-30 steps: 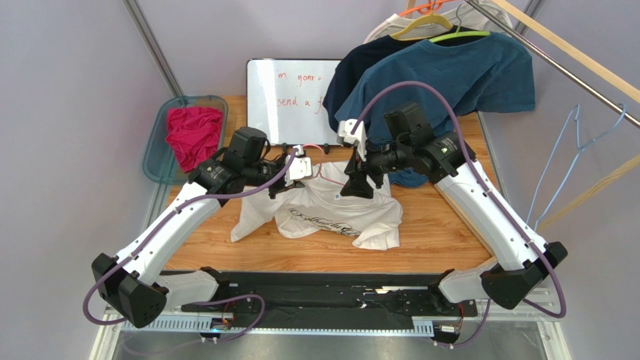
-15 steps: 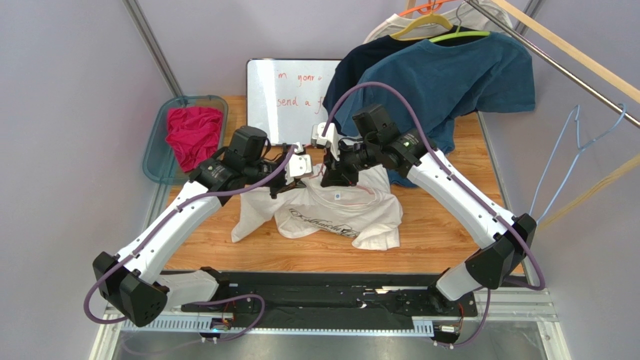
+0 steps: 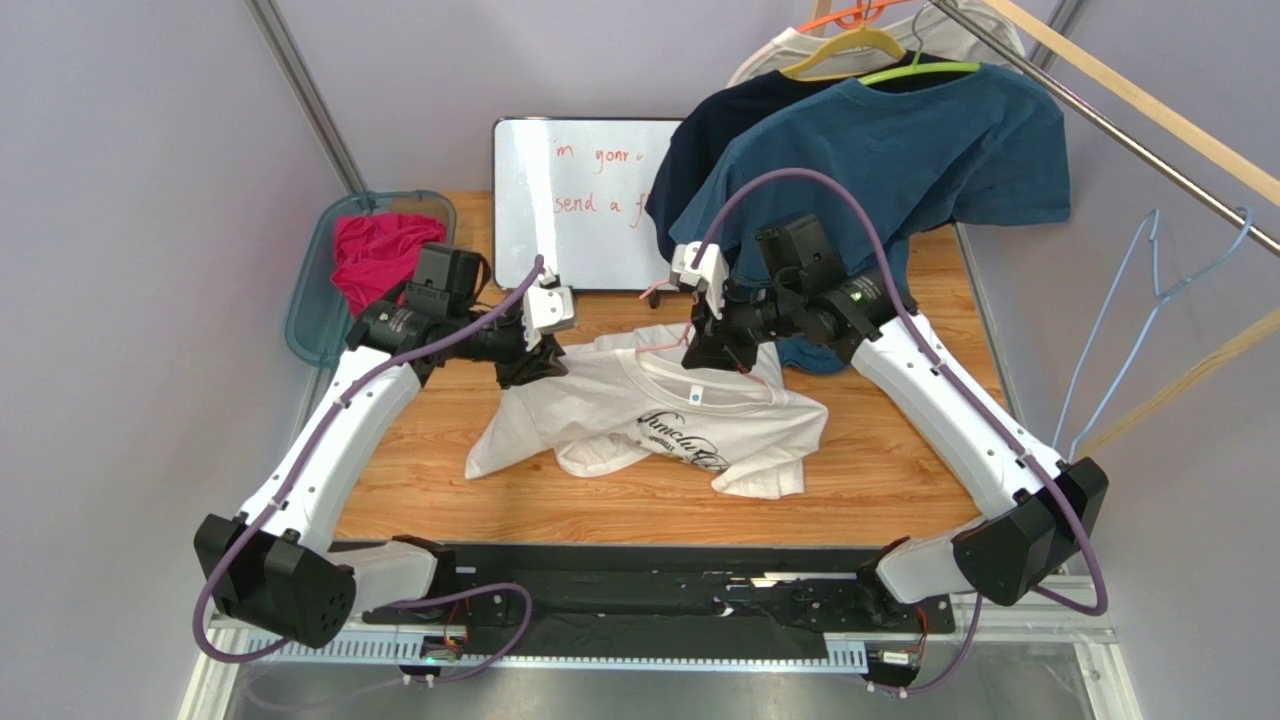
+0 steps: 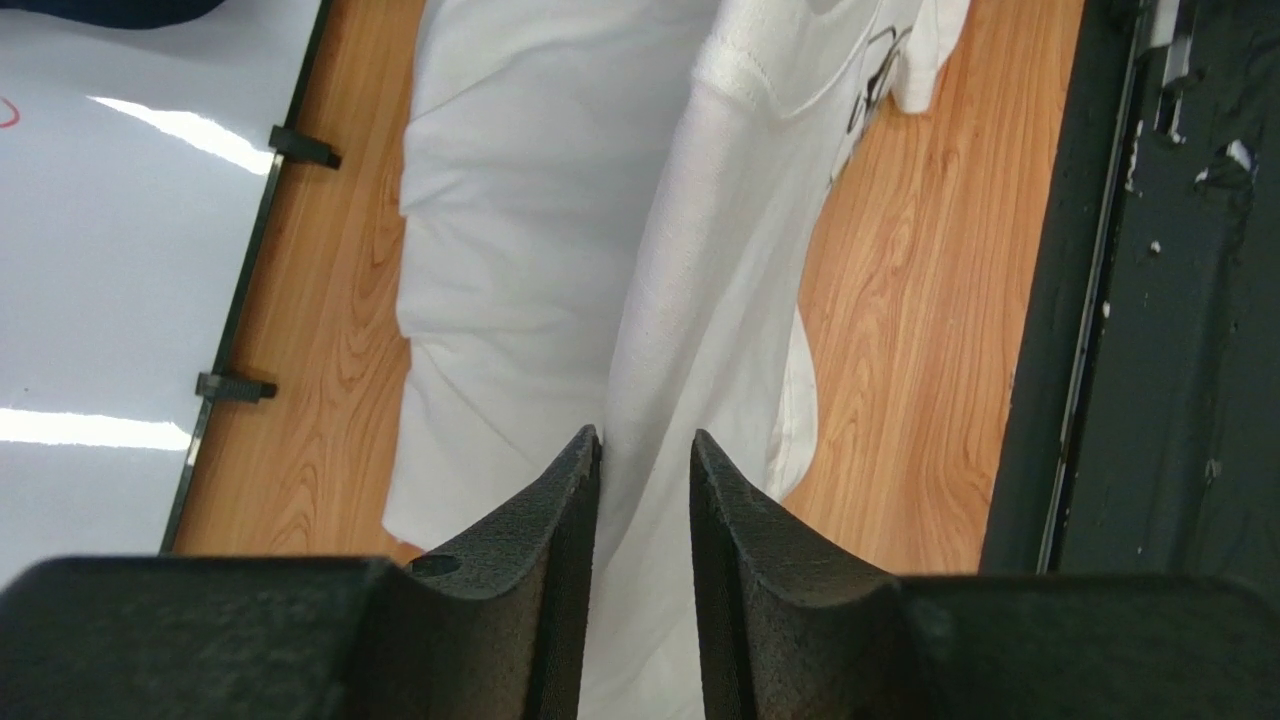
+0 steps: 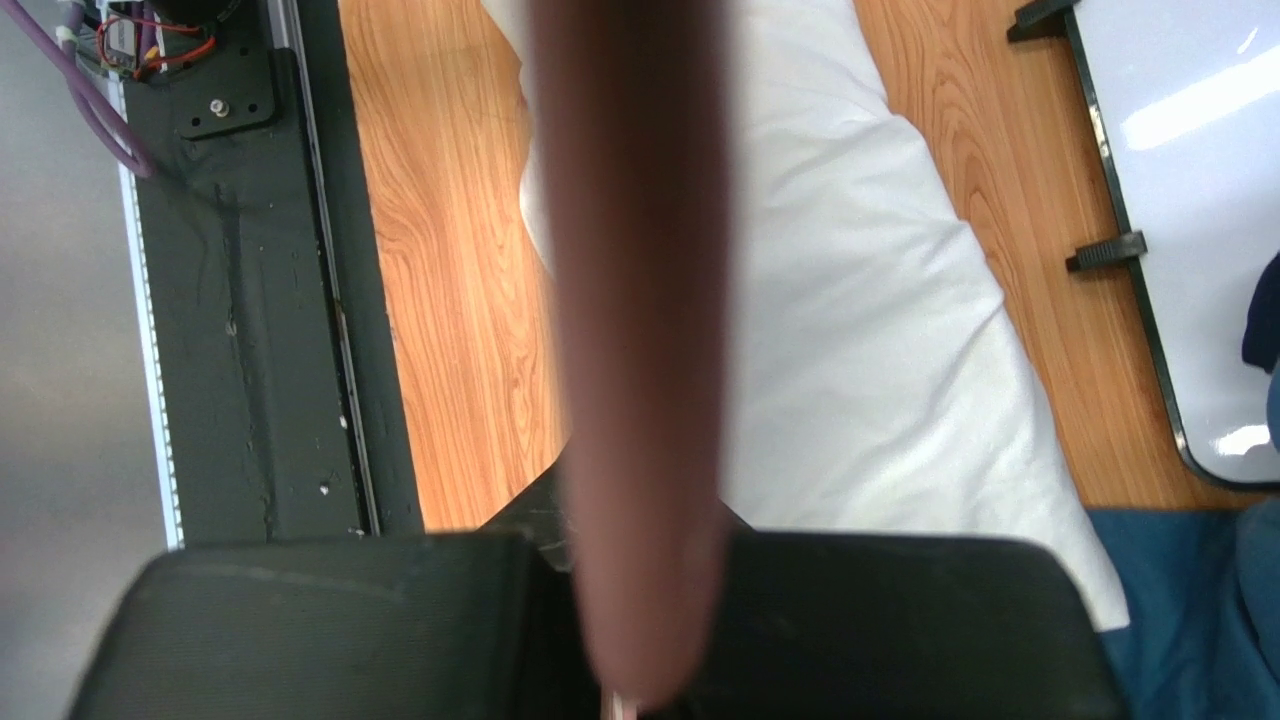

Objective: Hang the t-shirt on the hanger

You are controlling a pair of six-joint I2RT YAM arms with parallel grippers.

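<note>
The white t-shirt (image 3: 661,428) lies crumpled on the wooden table with its dark script print facing up. My left gripper (image 3: 538,365) hovers at the shirt's left shoulder. In the left wrist view its fingers (image 4: 643,443) stand a little apart, open, with a fold of the t-shirt (image 4: 526,225) running through the gap. My right gripper (image 3: 709,357) sits at the collar, shut on the pink hanger (image 5: 639,300). That hanger shows as a blurred pinkish bar rising from the jaws over the t-shirt (image 5: 872,300). The rest of the hanger is partly hidden in the cloth.
A whiteboard (image 3: 586,203) leans at the back. A teal bin (image 3: 308,323) holding red cloth sits back left. A teal-blue shirt (image 3: 902,150) hangs back right, draping onto the table. A light blue wire hanger hangs at the right. A black rail (image 3: 646,578) runs along the near edge.
The left gripper has opened and drawn back to the left. The right gripper shut on the hanger and shifted right, and the shirt now lies spread wider to the right.
</note>
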